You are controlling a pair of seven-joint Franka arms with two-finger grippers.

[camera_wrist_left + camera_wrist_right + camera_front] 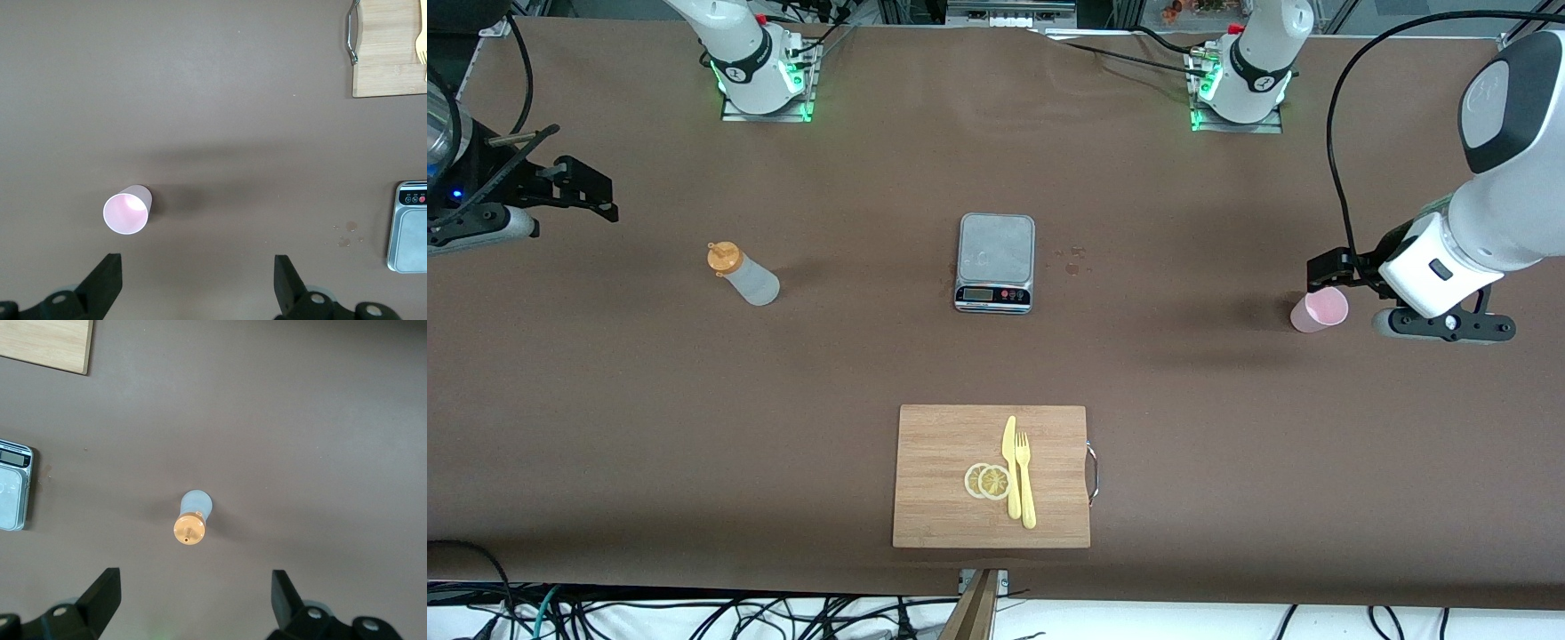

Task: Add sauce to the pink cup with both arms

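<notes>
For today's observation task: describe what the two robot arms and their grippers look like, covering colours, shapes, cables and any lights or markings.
Both arms are glossy white, rounded segments with dark grey joint caps. Each base sits on a metal plate, glows green and has a black ring marked with a small logo. Black cables trail along them. The left gripper and right gripper are black, two-fingered and angular; the wrist views show flat, wedge-shaped fingers with round screw heads on their mounts.

A small translucent plastic squeeze bottle (747, 277) stands toward the right arm's end; a small pink plastic cup (1319, 310) toward the left arm's end; a flat metal kitchen scale (996, 261) between them.
</notes>
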